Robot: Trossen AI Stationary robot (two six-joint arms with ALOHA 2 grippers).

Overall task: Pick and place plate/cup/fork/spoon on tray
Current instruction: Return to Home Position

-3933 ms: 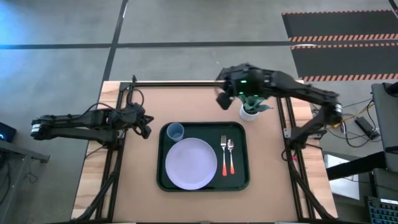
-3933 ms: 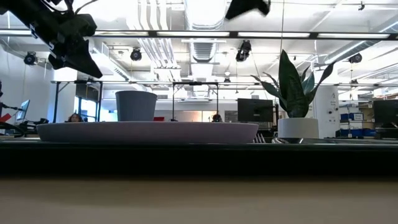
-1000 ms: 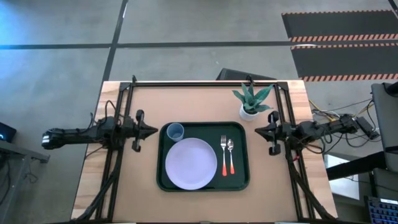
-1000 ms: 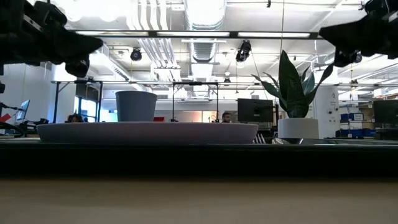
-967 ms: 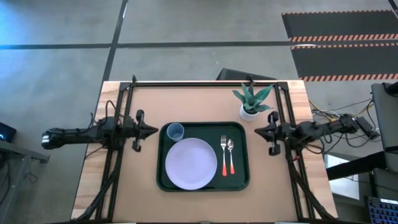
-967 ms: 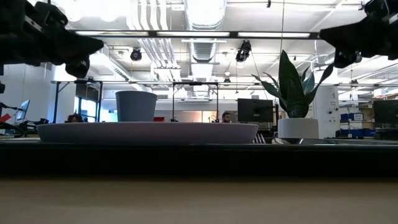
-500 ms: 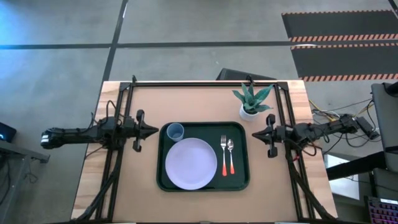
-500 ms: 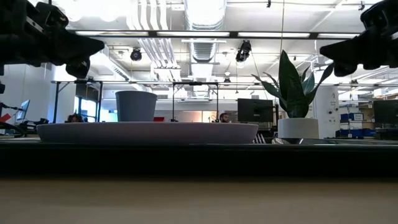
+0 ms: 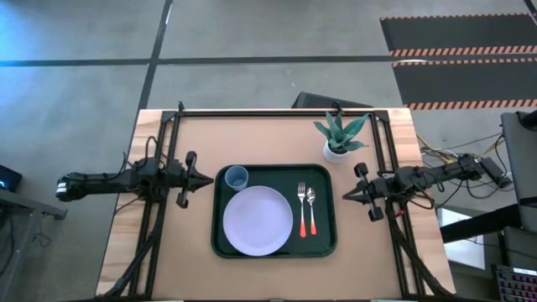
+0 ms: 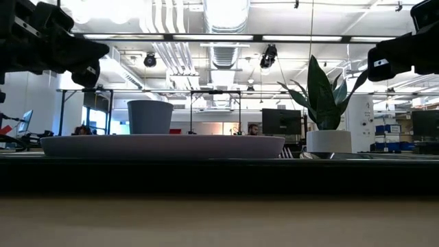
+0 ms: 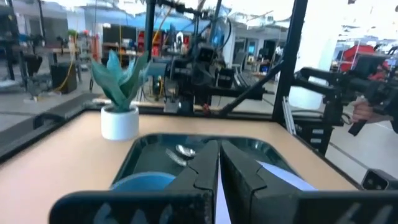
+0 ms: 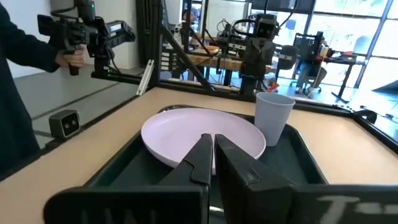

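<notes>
Grey concrete floor (image 9: 75, 50) crossed by dark seams surrounds the light wooden table (image 9: 268, 138). A dark mat (image 9: 457, 38) with orange-and-black striped bands lies at the far right. Overhead, white ducts (image 10: 223, 14) and black spotlights (image 10: 267, 56) hang from an open ceiling. Beyond stand dark monitors (image 10: 281, 122), a workbench (image 12: 211, 57) and bright windows (image 12: 348, 28). A person's dark sleeve (image 12: 25, 56) reaches toward what may be a camera rig (image 12: 87, 31).

The tray (image 9: 324, 244) sits mid-tabletop (image 9: 252, 138). In it: plate (image 9: 258, 220), cup (image 9: 237, 177) behind-left, fork (image 9: 301, 210) then spoon (image 9: 311, 208) right. A plant (image 9: 337, 149) stands behind the tray's right corner.
</notes>
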